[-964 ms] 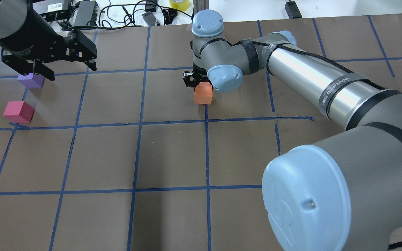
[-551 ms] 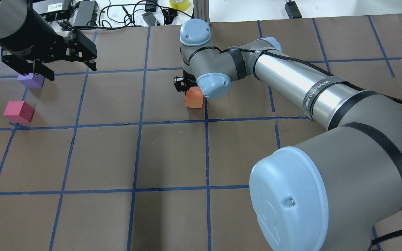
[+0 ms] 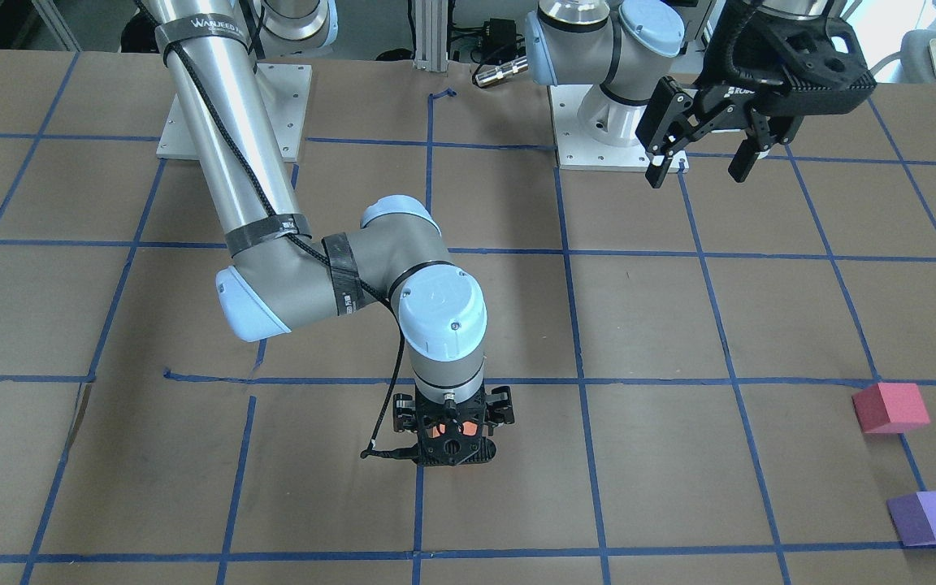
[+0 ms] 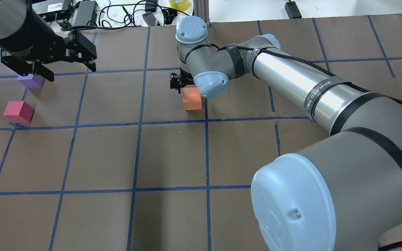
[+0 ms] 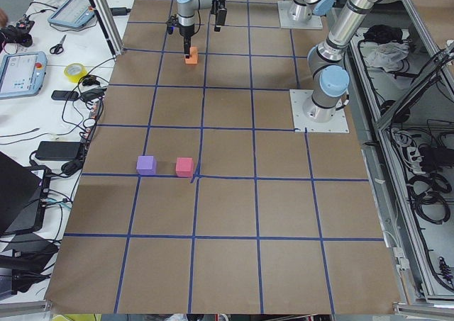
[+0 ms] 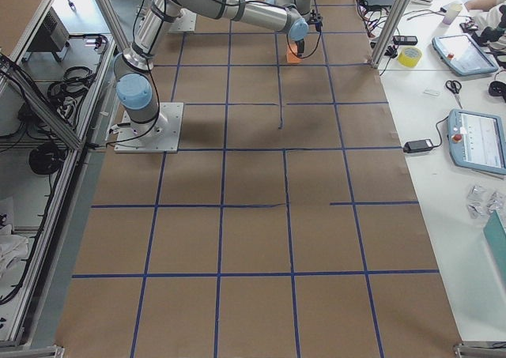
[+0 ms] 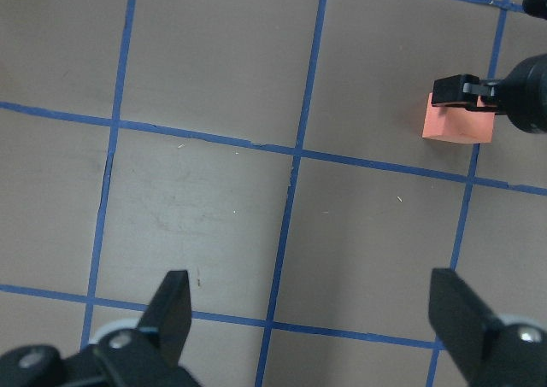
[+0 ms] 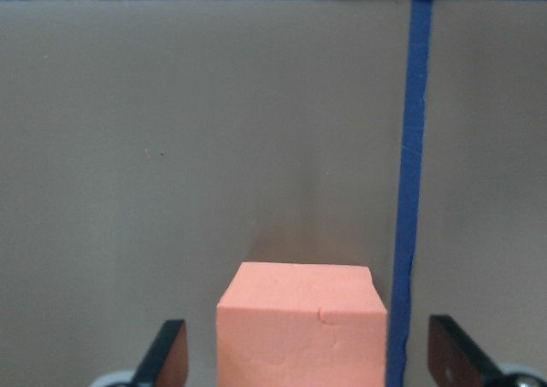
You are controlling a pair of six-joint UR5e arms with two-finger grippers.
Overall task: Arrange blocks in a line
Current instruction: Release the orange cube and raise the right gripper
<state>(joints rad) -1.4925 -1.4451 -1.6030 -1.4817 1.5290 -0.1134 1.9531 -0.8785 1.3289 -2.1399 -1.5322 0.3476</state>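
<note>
Table (image 4: pixel 110 157) w/ orange block (image 4: pixel 192 98) sitting btwn the spread jaws of the right gripper (image 3: pixel 453 443), just released; left gripper (image 4: pixel 71 69) is hanging open, apart. Block is looking light, soft: pinch flat opposite faces gently.

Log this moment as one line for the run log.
right gripper: open around orange block | left gripper: open, empty | red-pink block, purple block: side by side, ungripped
</note>
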